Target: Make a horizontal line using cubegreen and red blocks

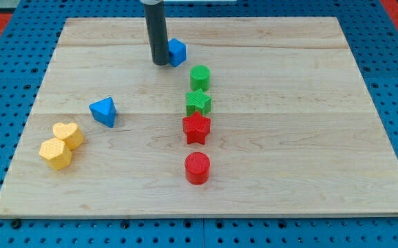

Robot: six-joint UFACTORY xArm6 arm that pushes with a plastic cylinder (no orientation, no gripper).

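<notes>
Rod: the dark rod is standing straight up at the far side of the wooden board (309, 103), and its tip (161, 63) is sitting on the wood. It has no jaws, so it is holding nothing.
Tip and blocks: the tip is sitting just left of the blue cube (177, 52), so close they look like they are touching. It is far from the red blocks.
Green blocks: the green cylinder (200, 77) and the green star (198, 102) are sitting near the middle.
Red blocks: the red star (196, 128) is touching the green star, and the red cylinder (197, 167) is sitting a little nearer.
Line direction: these four are lining up far to near, not left to right.
Done so far: I think the sideways line is not made yet.
Others: a blue triangle (103, 111), a yellow heart (68, 134) and a yellow hexagon (55, 153) are waiting on the left.
</notes>
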